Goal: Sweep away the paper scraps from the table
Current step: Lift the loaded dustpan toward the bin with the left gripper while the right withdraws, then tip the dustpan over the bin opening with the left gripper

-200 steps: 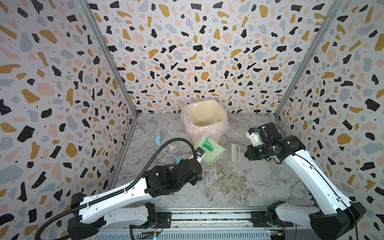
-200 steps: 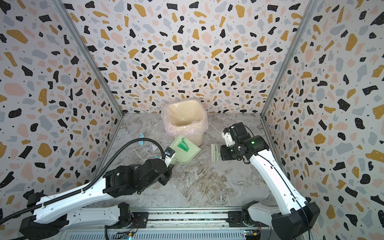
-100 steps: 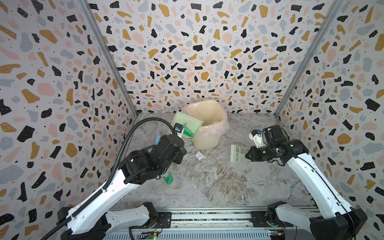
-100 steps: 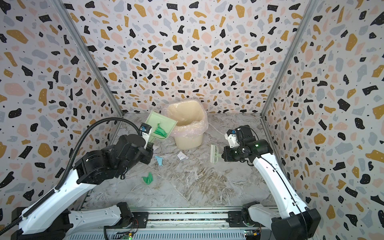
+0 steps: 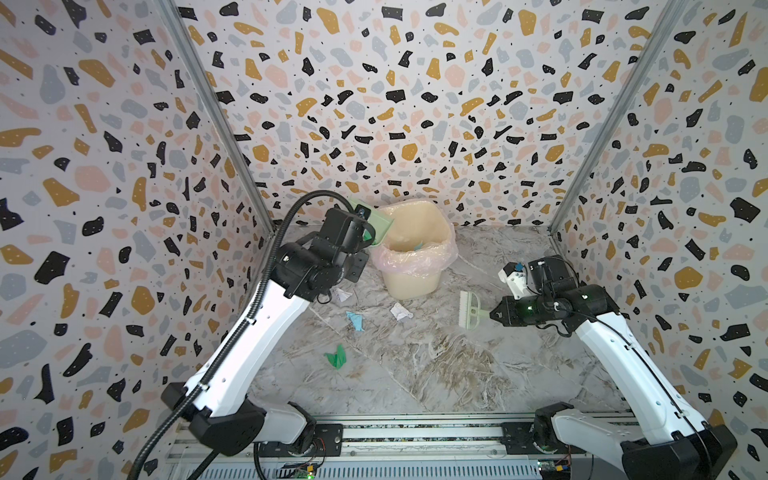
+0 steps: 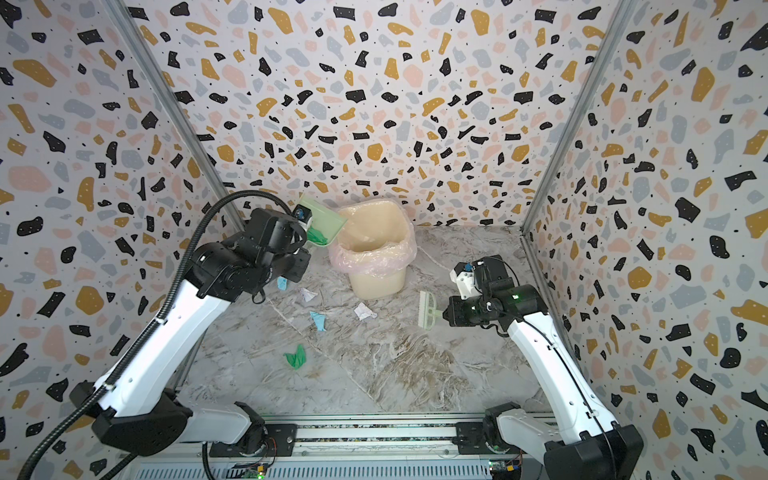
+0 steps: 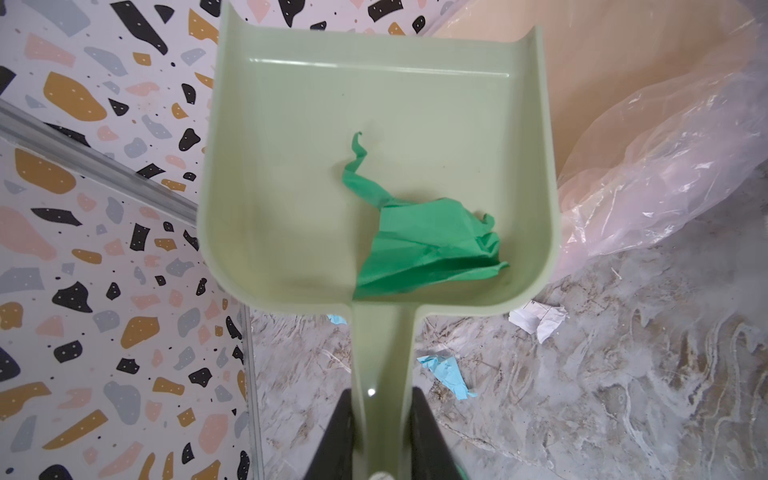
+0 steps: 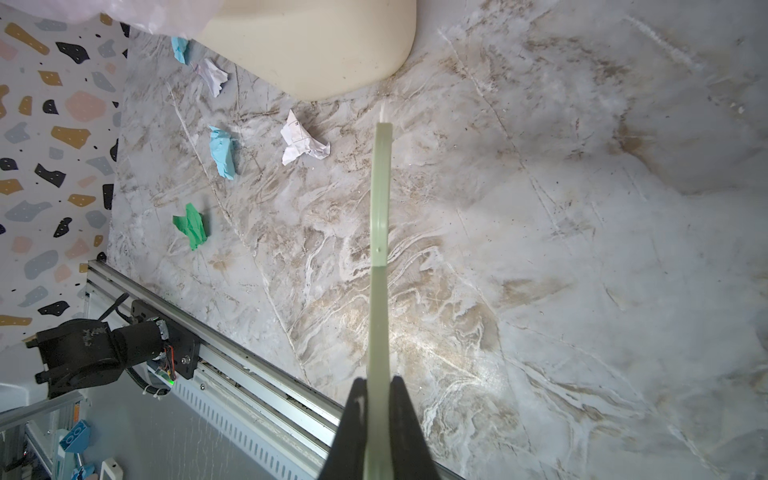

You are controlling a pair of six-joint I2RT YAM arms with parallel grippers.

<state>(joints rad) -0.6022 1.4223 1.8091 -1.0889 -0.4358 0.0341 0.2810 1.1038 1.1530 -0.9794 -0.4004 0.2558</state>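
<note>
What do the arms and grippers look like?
White links and black joints on the left arm and right arm. A ribbed black hose follows the left, a thin black cable the right. The left gripper and right gripper are black, tapered.

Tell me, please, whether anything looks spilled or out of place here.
Yes. Several paper scraps lie loose on the table near the bin: a green scrap, two light blue scraps and two whitish scraps. The dustpan, in the left gripper at the bin's rim, holds one green piece, not tipped in.
</note>
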